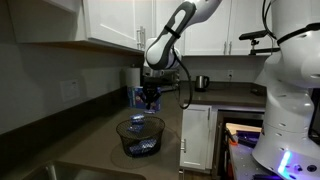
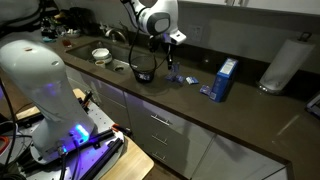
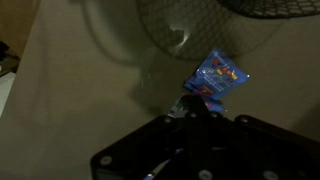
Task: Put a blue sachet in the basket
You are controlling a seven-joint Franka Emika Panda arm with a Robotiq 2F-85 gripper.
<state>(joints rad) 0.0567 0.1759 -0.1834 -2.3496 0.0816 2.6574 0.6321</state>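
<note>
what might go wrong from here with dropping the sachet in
1. The gripper seems to pinch the blue sachet by only one corner in the wrist view, so it may slip or twist loose before release.
2. In that view the sachet appears near the rim of the basket, not over its middle; released now, it might land on the counter.

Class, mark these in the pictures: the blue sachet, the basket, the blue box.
blue sachet (image 3: 218,78): wrist view, printed face.
basket (image 1: 125,138): in an exterior view, wire wall.
blue box (image 2: 227,80): in an exterior view, broad face.
</note>
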